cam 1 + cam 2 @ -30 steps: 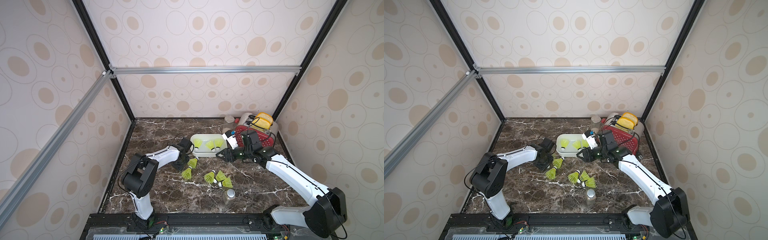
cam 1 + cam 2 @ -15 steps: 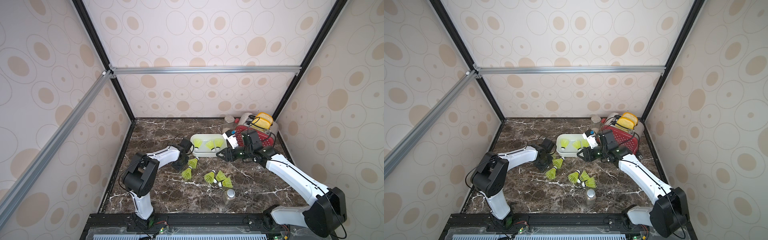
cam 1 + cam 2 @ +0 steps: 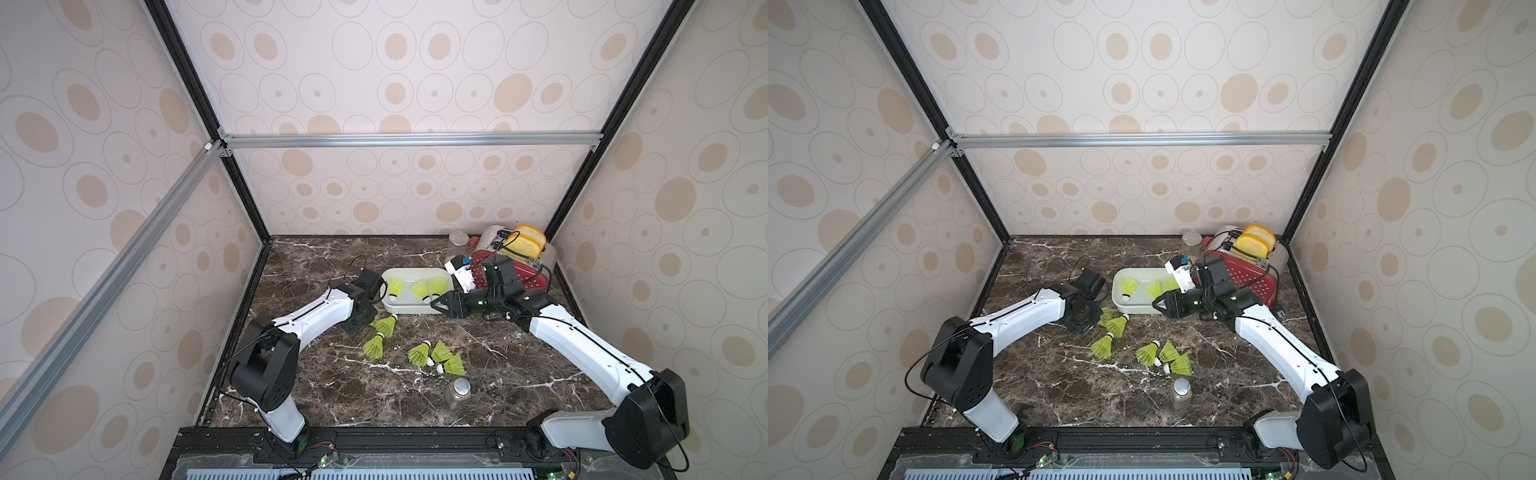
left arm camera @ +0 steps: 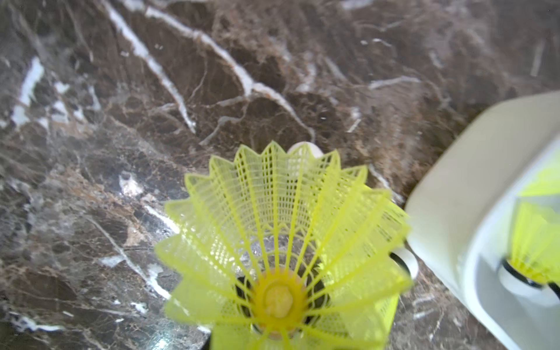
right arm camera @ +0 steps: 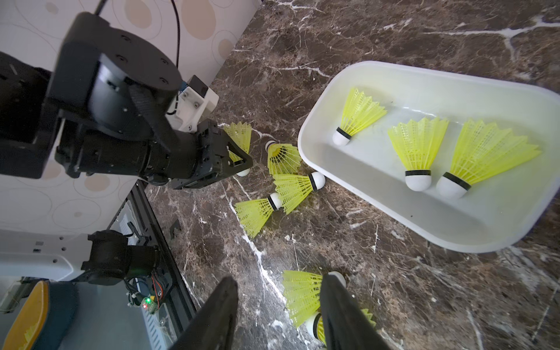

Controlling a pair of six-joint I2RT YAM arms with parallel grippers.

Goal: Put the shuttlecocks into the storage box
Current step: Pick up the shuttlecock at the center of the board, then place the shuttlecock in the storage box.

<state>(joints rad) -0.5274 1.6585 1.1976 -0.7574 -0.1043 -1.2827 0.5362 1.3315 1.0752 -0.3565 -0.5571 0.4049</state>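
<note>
Top views first: the storage box (image 3: pixel 409 308) is parked toward the back edge of the bench (image 3: pixel 316 386), just beside the red basket (image 3: pixel 536 280) in the back right corner. Three shuttlecocks (image 3: pixel 395 286) can be seen lying inside it, and a bunch more are scattered loose on the bench in front of the box. The left fingers (image 3: pixel 362 323) are lowered by the box's front left corner, and the right fingers (image 3: pixel 435 304) are hung just by its front right corner.

Left wrist view: it's pretty much filled by one shuttlecock (image 4: pixel 281 248), looked at down into the skirt, with the box's rounded corner close beside it. The fingers themselves can't be made out here.

Right wrist view: the left fingers are seen closed on that shuttlecock. The right fingers are spread roughly halfway with nothing gripped, and loose shuttlecocks are seen on the bench past them.
</note>
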